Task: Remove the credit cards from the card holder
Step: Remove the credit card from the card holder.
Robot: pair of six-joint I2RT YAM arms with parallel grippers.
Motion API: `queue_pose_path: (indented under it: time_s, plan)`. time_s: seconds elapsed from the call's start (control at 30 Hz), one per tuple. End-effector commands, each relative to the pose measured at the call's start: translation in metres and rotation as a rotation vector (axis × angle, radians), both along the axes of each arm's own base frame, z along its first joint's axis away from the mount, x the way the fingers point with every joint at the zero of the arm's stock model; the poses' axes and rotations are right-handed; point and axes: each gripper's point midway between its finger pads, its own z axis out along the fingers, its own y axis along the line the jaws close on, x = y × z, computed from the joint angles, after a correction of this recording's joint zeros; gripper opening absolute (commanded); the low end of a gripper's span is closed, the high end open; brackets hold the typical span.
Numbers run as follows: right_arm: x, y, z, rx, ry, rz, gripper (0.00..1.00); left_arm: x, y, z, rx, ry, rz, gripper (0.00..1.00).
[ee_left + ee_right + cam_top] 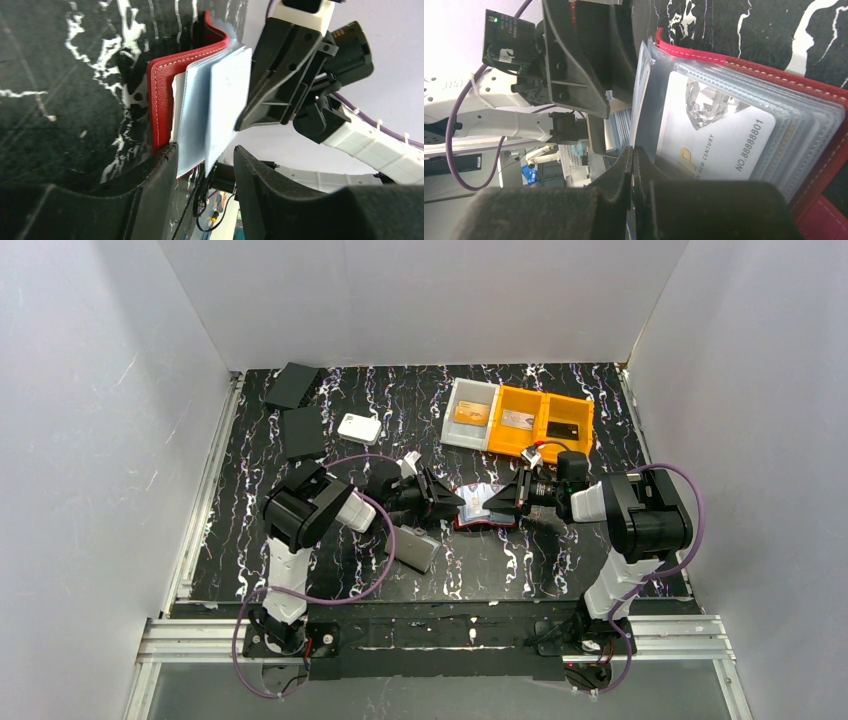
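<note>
The dark red card holder (487, 510) lies open mid-table between both grippers, its clear sleeve pages (220, 100) fanned upward. My right gripper (632, 152) is shut on the edge of one sleeve page. Behind that page a silver-grey credit card (719, 135) with printed digits sits in a sleeve against the red cover (824, 125). My left gripper (205, 160) is open, with the lower edges of the sleeve pages between its fingers. Other credit cards lie in the bins: an orange-gold one (471, 412), a silver one (517, 420) and a dark one (563, 429).
A white bin (452, 425) and an orange bin (545, 397) stand at the back right. A flat grey case (416, 549) lies near the left arm. A white rounded box (358, 428) and two black cases (292, 385) (303, 432) sit at the back left.
</note>
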Motion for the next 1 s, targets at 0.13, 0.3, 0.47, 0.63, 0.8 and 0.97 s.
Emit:
queue_pose_path:
  time_s: [0.13,0.3,0.47,0.63,0.8,0.97]
  plan:
    - [0.005,0.004,0.02,0.043,-0.09,0.039,0.01,0.005,-0.007,-0.004,0.017,-0.008,-0.031,0.43]
    - [0.003,0.007,0.015,0.04,-0.073,0.052,0.01,0.005,-0.012,0.007,-0.013,-0.016,-0.052,0.41]
    - [0.004,0.006,0.013,0.029,-0.075,0.053,0.01,0.004,-0.004,0.005,0.006,-0.012,-0.008,0.4]
    - [0.004,0.005,0.008,0.008,-0.072,0.052,0.01,0.004,0.021,-0.004,0.064,-0.021,0.094,0.41]
    - [0.003,0.005,0.007,0.005,-0.068,0.051,0.01,0.002,0.024,0.016,0.049,-0.081,0.099,0.41]
    - [0.004,0.005,0.008,0.006,-0.073,0.053,0.01,0.002,0.014,0.042,0.001,-0.13,0.06,0.41]
